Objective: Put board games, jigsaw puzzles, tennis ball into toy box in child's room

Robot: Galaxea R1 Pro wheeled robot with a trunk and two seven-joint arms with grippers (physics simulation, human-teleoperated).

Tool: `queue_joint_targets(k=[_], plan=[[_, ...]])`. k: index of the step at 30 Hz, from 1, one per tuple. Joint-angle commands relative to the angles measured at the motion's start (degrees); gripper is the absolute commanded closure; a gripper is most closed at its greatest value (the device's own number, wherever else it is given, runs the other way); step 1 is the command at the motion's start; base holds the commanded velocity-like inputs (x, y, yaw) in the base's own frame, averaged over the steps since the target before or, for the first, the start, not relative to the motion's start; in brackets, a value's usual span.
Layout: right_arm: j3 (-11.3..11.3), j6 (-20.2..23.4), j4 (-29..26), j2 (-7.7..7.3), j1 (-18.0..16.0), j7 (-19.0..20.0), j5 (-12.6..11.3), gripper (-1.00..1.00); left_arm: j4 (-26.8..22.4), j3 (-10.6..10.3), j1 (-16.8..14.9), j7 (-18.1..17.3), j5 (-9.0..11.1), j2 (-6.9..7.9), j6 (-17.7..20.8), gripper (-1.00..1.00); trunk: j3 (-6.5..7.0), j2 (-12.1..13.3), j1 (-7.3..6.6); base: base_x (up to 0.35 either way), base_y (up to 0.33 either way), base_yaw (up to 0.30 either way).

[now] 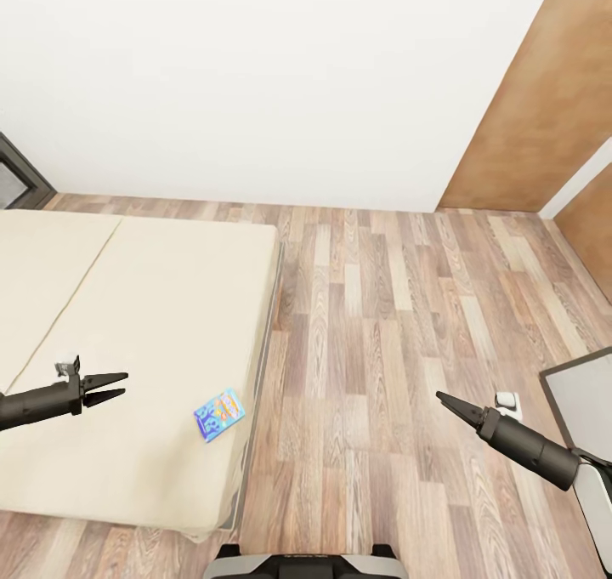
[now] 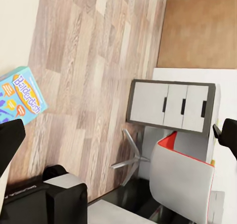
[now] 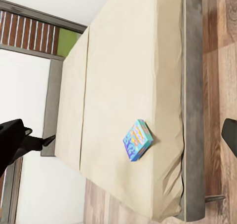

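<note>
Left gripper (image 1: 117,387) released, poised over bed (image 1: 153,307); blue board game (image 1: 219,414) lies just beyond its fingertips, awaiting pickup. Right gripper (image 1: 442,398) open, empty.

A wide beige bed (image 1: 127,332) stands on a wood-plank floor (image 1: 399,332), with one side against the white wall (image 1: 255,77). A single light blue board game (image 1: 219,414) lies flat on the mattress, close to the bed's floor-side edge.

Matt cloth bed (image 1: 136,324); wood-grain floor (image 1: 408,324)
</note>
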Motion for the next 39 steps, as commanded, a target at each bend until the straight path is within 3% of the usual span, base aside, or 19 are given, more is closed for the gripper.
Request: queue_joint_targets(k=[1,39], plan=[[-0.04,0.27,-0.01,0.0,-0.03,0.13,-0.05,-1.0,0.01,0.06,-0.03,-0.24,-0.08,0.0,0.61,-1.0,0.02,-0.09,0.03,0.0,0.0,0.0],[-0.04,0.27,0.04,0.0,-0.03,0.08,-0.05,-1.0,0.01,0.0,-0.03,-0.24,-0.08,0.0,0.61,-1.0,3.63,-0.09,0.03,0.0,0.0,0.0]])
